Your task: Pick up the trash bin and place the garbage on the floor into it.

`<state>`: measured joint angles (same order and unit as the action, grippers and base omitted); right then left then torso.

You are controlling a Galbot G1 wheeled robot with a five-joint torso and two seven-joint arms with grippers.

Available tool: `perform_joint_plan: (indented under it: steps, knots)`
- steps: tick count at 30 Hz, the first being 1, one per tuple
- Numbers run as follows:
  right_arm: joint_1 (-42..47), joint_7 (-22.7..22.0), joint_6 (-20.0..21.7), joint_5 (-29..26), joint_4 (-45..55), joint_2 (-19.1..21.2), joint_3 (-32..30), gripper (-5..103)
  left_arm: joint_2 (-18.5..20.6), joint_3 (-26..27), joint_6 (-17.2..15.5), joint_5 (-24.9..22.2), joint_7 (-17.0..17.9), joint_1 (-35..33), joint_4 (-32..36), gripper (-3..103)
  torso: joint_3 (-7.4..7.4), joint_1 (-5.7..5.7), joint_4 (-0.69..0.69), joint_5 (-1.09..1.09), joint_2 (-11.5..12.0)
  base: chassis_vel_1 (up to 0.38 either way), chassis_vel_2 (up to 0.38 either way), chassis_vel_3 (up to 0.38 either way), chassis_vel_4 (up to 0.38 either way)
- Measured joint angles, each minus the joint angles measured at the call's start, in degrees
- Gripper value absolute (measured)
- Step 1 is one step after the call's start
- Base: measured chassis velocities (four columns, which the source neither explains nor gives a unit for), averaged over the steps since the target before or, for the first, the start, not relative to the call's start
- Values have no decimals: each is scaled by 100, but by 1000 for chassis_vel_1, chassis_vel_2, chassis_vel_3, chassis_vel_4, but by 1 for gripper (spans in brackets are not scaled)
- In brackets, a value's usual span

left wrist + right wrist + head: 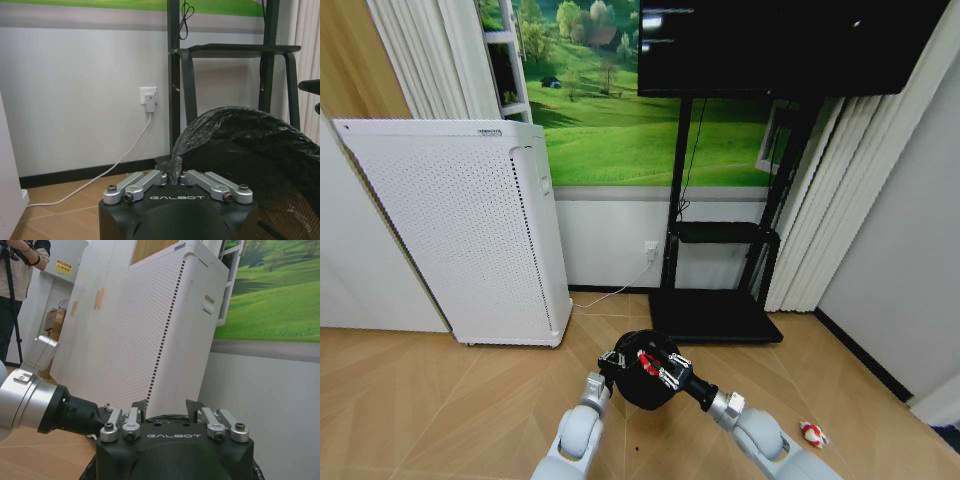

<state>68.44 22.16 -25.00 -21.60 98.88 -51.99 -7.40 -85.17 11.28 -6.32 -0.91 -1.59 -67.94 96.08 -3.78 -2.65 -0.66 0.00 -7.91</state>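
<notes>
- Head view: the trash bin (642, 372) was held up off the floor (440, 400), to the right of the tall white appliance (470, 230) and nearer the robot than it. The left tool (611, 362) sat at the bin's rim on the appliance's side. The right tool (653, 366) reached over the bin's mouth with something red (645, 359) at its tip; whether that was held or already released could not be told. One white-and-red scrap (812, 433) lay on the floor, well away from the appliance, on the far side of the bin.
- Left wrist view: the left tool (174, 176) was closed narrow on the bin's rim (235, 117), pinching the black liner bag and mesh wall together. The wall (280, 200) looked thin and springy, the liner crinkled and slick, so the bin was probably light but easy to deform or let slip. The rim fold seemed the sound place to hold it.
- Right wrist view: the right tool (167, 410) had its fingers (140, 407) standing apart with the appliance (170, 325) behind them; nothing was visible between them from there. The left arm's wrist (45, 405) showed beside it.
</notes>
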Motion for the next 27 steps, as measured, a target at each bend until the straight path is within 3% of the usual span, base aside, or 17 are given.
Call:
perform_joint_plan:
  steps: [3, 5, 6, 9, 10, 12, 22, 27]
  knots:
    - [71, 0, 0, 2, 22, 5, -53, 65, 0, -1, 4, 1, -4, -12, 19, 4, 0, 0, 0, 0, 0, 0, 0, 0, 0]
    - [93, 0, 0, 2, 29, 8, -71, 65, 0, -2, 4, 2, -3, -14, 23, 4, 0, 0, -1, 0, 0, 0, 0, 0, 0]
    - [150, -1, 0, 3, 41, 14, -123, 76, 0, -1, 4, 2, -2, -20, 39, 4, 0, 0, 0, 1, 0, 0, 0, 0, 0]
    - [179, -2, 3, 3, 46, 16, -157, 76, 0, -1, 4, 2, -3, -26, 49, 4, 0, 0, 0, 1, 0, 0, 0, 0, 0]
    - [257, -24, 39, 1, 63, 20, -257, 86, 5, 13, 4, 0, -3, -51, 98, 4, 0, 0, -1, 0, 0, 0, 0, 0, 0]
    - [356, -84, 85, -8, 82, 22, -430, 96, 30, 62, 4, -14, -3, -99, 189, 4, 0, 0, 0, 1, 0, 0, 0, 0, 0]
    - [705, -787, 182, -65, 57, 6, -1138, 100, 258, 523, 6, -87, -2, -397, 660, 4, 1, 0, 0, 1, 0, 0, 0, 0, 0]
    - [830, -1593, 869, 0, -81, -169, -1729, 100, 470, 958, 81, -96, -2, -543, 843, 4, 0, 0, 1, 0, 0, 0, 0, 0, 0]
